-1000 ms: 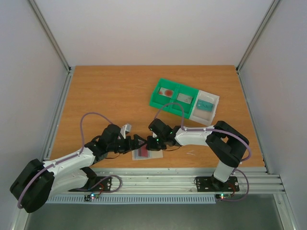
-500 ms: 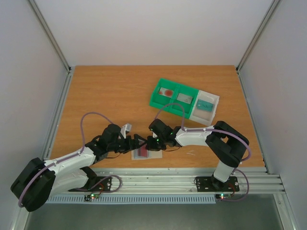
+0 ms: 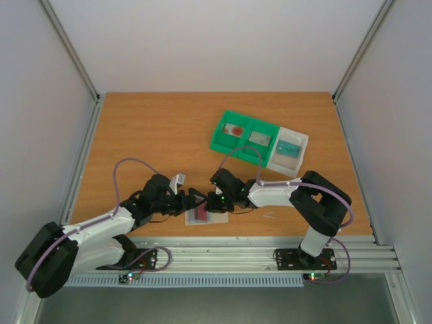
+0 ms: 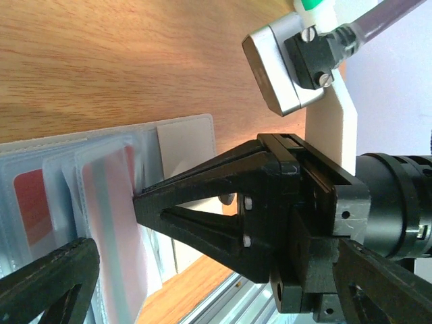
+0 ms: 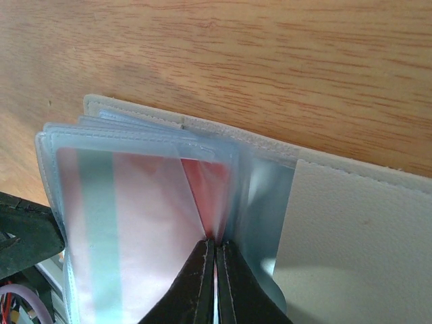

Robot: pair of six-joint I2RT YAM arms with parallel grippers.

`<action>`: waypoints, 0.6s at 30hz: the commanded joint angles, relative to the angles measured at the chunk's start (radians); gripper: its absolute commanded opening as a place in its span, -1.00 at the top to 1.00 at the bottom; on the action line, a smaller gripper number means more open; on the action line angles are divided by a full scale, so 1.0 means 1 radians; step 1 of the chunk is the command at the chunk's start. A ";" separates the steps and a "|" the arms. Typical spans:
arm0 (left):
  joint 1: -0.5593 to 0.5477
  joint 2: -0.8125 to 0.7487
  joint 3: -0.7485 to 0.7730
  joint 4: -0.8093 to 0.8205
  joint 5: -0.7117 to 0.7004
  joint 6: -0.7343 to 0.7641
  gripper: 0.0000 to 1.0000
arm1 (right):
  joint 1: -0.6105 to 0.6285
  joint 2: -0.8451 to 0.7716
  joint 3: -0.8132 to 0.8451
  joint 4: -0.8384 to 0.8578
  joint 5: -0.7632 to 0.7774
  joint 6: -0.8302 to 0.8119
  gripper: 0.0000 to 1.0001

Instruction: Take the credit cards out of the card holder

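The small flat beige card holder [image 3: 219, 217] is laid open at 6 o'clock on the wooden table [image 3: 148, 135]. Its clear plastic sleeve [image 5: 155, 152], bearing a pale pink striped card [image 5: 135, 223], is pinched by the right gripper [image 5: 215, 246], whose fingers are nearly closed. A red card [image 5: 209, 189] is seen behind. At the holder's 9 o'clock the left gripper [image 3: 198, 200] is held spread wide.

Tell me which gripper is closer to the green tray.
Right. The right gripper, pinched on the card holder, lies toward the near edge from the green tray; the left gripper, open at the same holder, is a little further left.
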 commanded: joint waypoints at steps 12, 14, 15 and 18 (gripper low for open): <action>0.000 -0.030 -0.007 0.096 0.061 -0.036 -0.91 | 0.010 0.011 -0.053 0.111 -0.025 0.040 0.82; -0.001 -0.027 -0.010 0.091 0.059 -0.034 -0.91 | 0.010 0.008 -0.060 0.121 -0.022 0.043 0.81; -0.001 -0.027 -0.009 0.083 0.057 -0.028 -0.91 | 0.010 0.007 -0.060 0.121 -0.019 0.043 0.81; -0.001 -0.040 0.012 0.004 0.026 0.010 -0.91 | 0.010 0.013 -0.056 0.118 -0.022 0.042 0.82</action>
